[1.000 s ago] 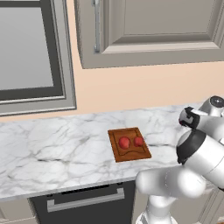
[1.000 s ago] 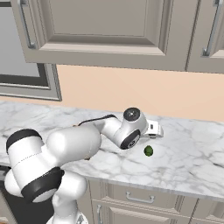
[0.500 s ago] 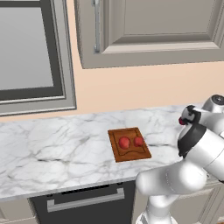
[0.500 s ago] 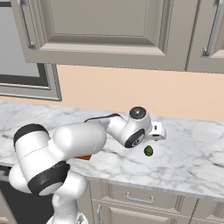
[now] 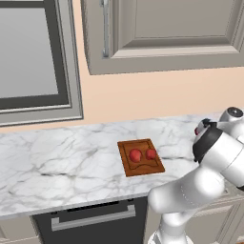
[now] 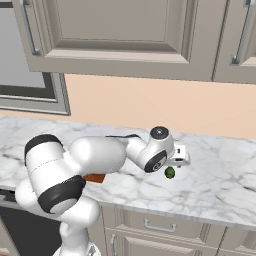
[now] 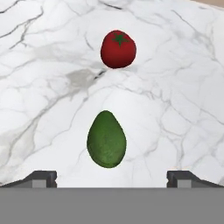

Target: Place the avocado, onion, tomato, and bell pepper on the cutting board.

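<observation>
We see the avocado (image 7: 106,139) lying on the marble bench (image 7: 52,87), apart from the cutting board (image 5: 141,157) that already carries two red items. A tomato (image 7: 118,49) lies near it on the bench. Our hand (image 7: 112,178) hovers over the avocado with the fingers spread wide and empty. We judge the fruit light, smooth and a bit slippery – better to grip it across the widest part, gently, so it does not roll

Matt green avocado (image 7: 106,140) and glossy red tomato (image 7: 118,49) lie on polished white marble counter (image 7: 52,87), centre frame.
</observation>
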{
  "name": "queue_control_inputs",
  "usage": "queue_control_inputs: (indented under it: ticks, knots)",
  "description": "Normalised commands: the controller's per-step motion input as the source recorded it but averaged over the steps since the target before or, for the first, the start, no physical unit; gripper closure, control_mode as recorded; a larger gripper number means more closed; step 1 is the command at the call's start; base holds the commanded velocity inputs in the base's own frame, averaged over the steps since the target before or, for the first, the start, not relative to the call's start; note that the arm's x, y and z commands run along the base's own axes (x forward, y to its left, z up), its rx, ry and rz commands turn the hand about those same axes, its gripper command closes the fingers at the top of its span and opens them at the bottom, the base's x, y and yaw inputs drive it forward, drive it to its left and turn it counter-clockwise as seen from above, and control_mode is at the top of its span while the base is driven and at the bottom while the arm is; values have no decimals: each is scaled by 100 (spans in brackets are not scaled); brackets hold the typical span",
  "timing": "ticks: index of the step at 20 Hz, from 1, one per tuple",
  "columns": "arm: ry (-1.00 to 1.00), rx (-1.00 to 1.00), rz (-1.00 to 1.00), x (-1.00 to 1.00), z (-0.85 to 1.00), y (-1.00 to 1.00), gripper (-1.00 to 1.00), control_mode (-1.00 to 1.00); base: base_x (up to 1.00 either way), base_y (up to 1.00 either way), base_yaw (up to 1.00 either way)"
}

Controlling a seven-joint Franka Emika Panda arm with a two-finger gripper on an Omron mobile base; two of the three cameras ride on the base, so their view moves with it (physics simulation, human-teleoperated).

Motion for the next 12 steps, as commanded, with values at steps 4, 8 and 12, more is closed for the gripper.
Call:
queue_control_inputs:
  ticks: [4,8,12]
  knots:
    - [8,0,2,1,-18,0,-100,-100,0,0,0]
    - [3,0,3,1,-14,0,-100,-100,0,0,0]
    - [3,0,4,13,-11,0,-100,-100,0,0,0]
